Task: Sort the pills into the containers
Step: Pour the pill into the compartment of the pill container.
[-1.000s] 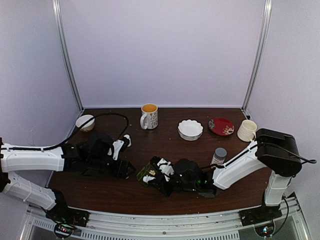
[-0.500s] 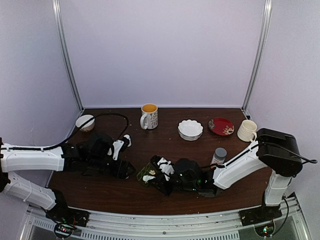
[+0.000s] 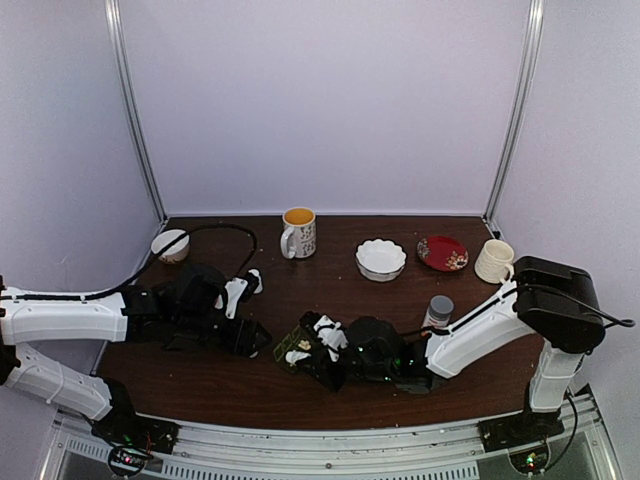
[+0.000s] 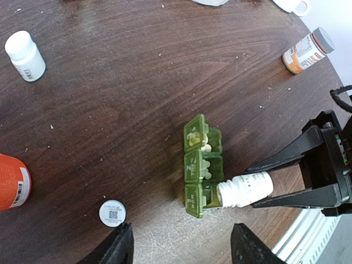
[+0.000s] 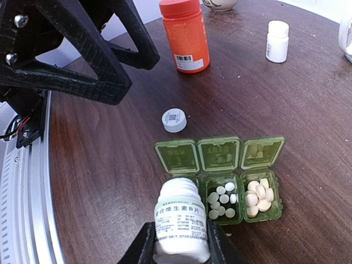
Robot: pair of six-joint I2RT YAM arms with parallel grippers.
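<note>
- Jaws of left gripper [image 4: 181,250] spread, empty; pill box [image 4: 202,165] just ahead of its tips.
- Pill box lids open; likely light, thin plastic that skids easily. Grip the long walls, not the hinged lids.
- right gripper [image 5: 180,243] pinching white bottle [image 5: 180,217], mouth over the end compartment just ahead of its tips; cannot tell whether it is pouring.

Pale lilac walls [image 3: 320,100] and metal rails [image 3: 136,110] surround a dark wooden table [image 3: 330,285].

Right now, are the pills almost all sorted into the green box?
Two compartments of the green pill box already hold pills. The right gripper holds a white bottle tipped over the third, whose inside is hidden. The left gripper is open, empty. Still to do, probably: fill that one, shut the lids.
</note>
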